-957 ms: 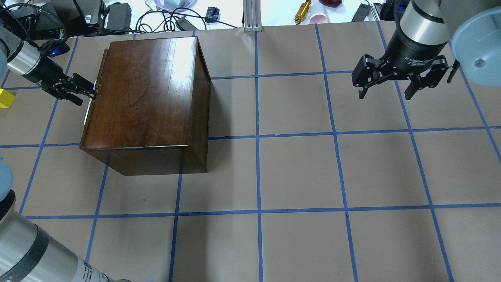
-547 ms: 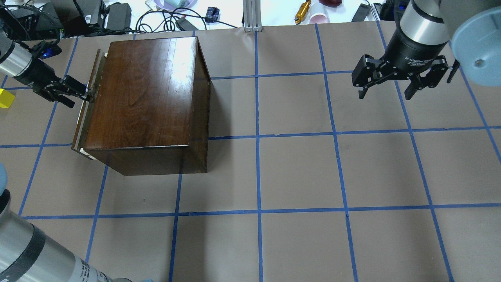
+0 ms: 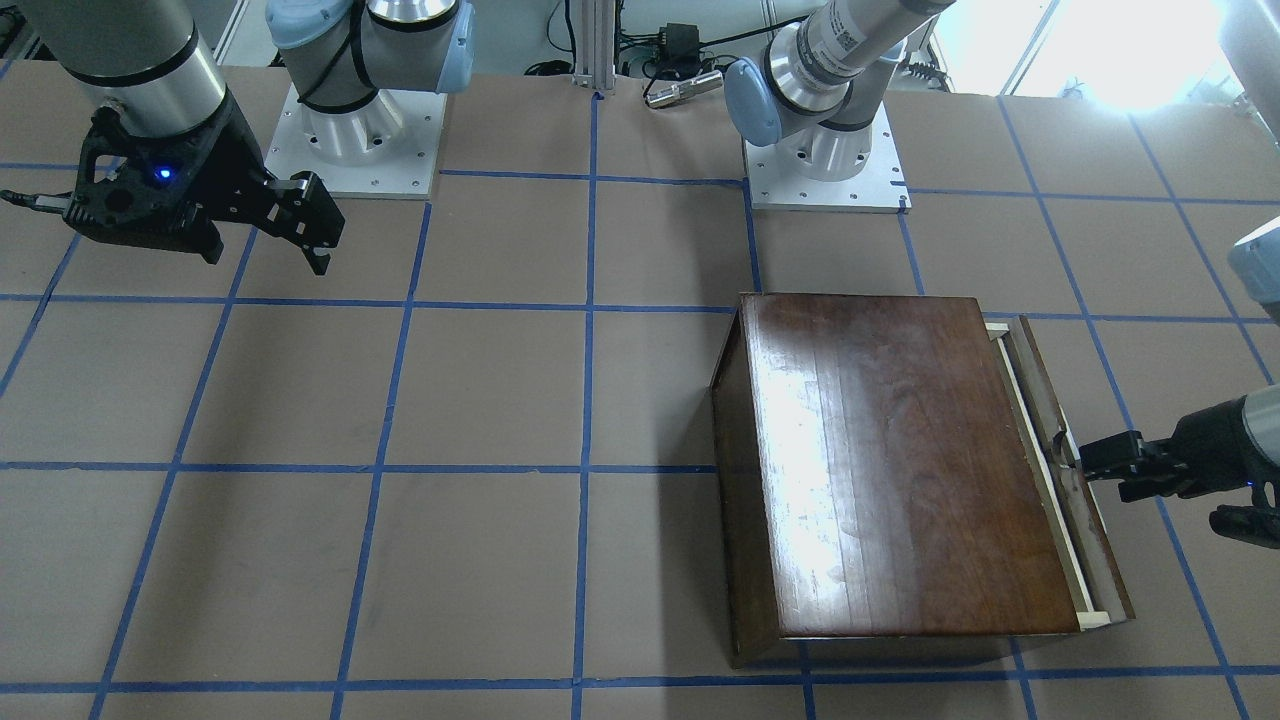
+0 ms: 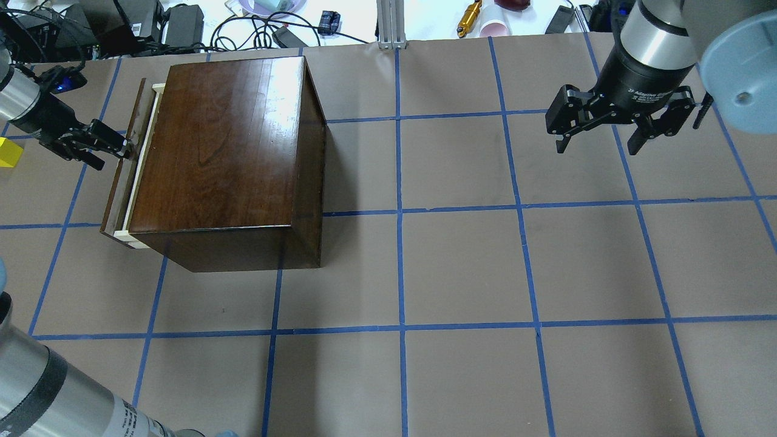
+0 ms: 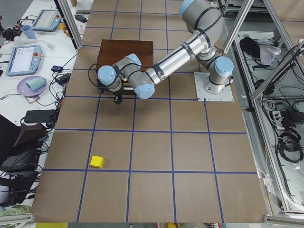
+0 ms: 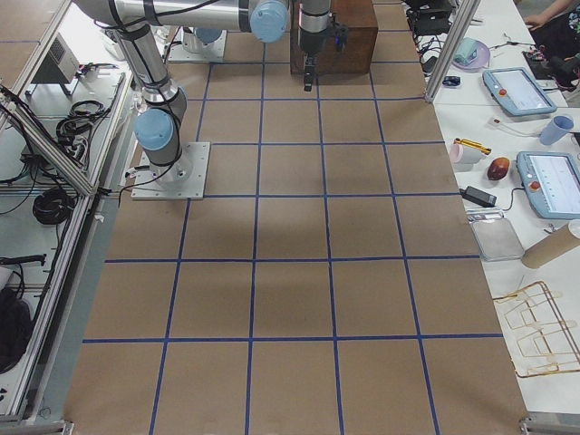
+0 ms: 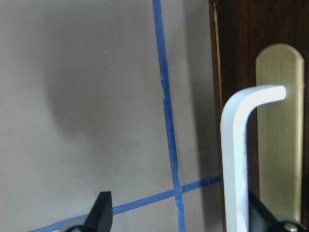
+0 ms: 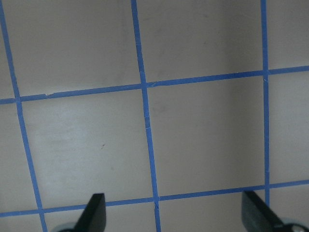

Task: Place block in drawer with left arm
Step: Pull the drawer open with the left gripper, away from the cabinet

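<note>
The dark-brown wooden box (image 4: 224, 145) stands on the table's left half, and it also shows in the front view (image 3: 890, 460). Its drawer (image 4: 124, 173) is pulled out a little to the left, showing a strip of pale wood behind the dark front panel (image 3: 1065, 480). My left gripper (image 4: 112, 152) is open at the drawer front. In the left wrist view one of its fingers (image 7: 258, 215) sits against the white handle (image 7: 236, 159). The yellow block (image 4: 7, 152) lies on the table left of that gripper, apart from it (image 5: 97, 161). My right gripper (image 4: 598, 145) is open and empty, hovering far right.
Cables, power adapters and small items lie beyond the table's far edge (image 4: 182, 24). An aluminium post (image 4: 391, 24) stands at the back centre. The two arm bases (image 3: 350, 130) (image 3: 825, 150) are bolted on the robot's side. Blue tape lines grid the brown table.
The left gripper has moved left and the drawer has slid out of the box with it, from almost closed to showing a pale strip. The right arm has not moved.
</note>
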